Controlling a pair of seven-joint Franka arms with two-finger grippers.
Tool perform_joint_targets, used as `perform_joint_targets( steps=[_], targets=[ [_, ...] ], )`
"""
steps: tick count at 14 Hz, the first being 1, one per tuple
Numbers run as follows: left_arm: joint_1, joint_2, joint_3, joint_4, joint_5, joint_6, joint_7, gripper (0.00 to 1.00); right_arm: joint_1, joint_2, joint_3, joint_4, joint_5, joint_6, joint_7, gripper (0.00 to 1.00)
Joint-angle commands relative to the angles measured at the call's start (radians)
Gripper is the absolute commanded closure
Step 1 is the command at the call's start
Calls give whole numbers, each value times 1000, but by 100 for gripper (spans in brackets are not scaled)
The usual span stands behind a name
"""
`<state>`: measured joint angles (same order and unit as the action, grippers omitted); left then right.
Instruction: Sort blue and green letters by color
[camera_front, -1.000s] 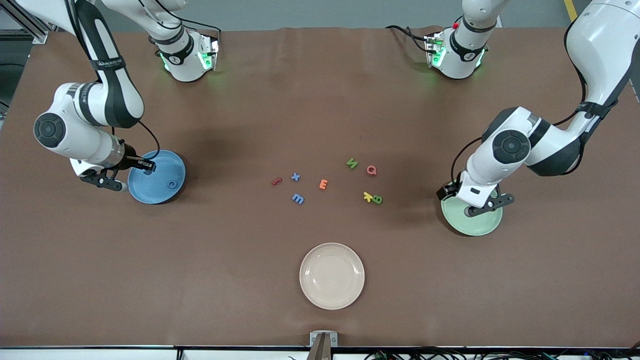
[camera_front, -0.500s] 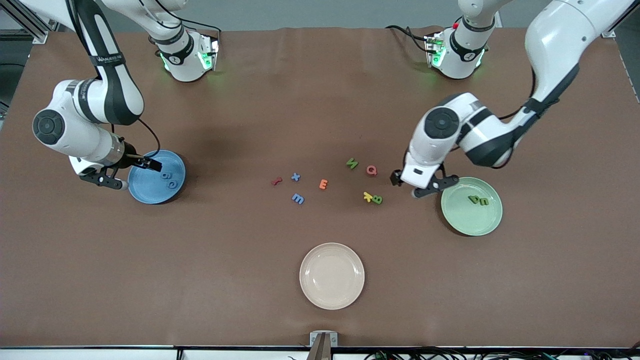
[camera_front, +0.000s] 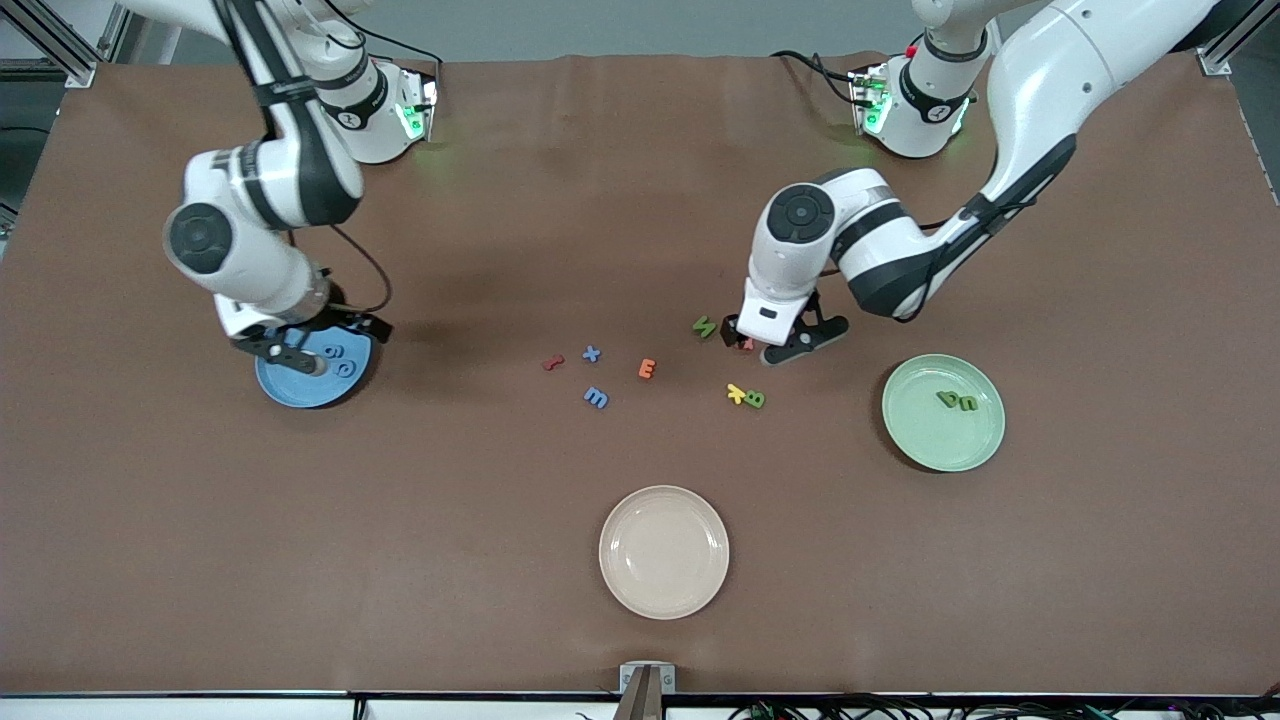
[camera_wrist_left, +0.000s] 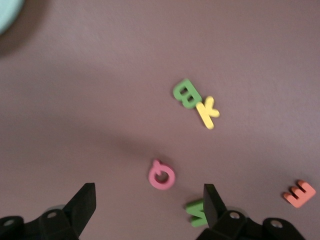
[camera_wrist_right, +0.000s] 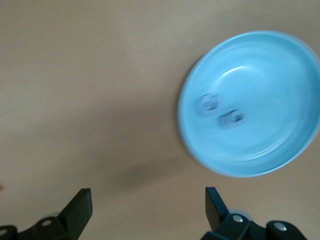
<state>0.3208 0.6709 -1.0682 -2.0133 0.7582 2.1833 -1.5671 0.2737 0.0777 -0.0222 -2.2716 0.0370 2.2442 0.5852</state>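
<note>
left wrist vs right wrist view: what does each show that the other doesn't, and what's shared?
Left wrist only: green B touching yellow K, pink Q, green N by one fingertip, orange E, and a sliver of the green plate.

Right wrist only: blue plate holding two blue letters.

Shared: brown table surface, and each arm's own open gripper, left gripper, right gripper, holding nothing.

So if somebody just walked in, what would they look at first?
Probably the little colorful letters scattered mid-table, with the left hand open just above the pink Q. Next, the plates: a blue plate at the right arm's end with two blue letters in it and the open right hand over it, a green plate holding two green letters, and a cream plate nearest the camera.
</note>
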Motion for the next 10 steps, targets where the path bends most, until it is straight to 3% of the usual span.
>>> perform_joint_targets(
  steps=[1, 5, 10],
  targets=[
    [-91, 4, 74, 8, 30, 29, -66, 5, 137, 28, -7, 55, 4, 2, 103, 0],
    [-100, 39, 86, -7, 50, 114, -99, 9, 300, 146, -9, 140, 8, 92, 253, 0],
    [-137, 65, 114, 4, 50, 142, -310, 14, 397, 341, -10, 335, 4, 101, 378, 0]
  ],
)
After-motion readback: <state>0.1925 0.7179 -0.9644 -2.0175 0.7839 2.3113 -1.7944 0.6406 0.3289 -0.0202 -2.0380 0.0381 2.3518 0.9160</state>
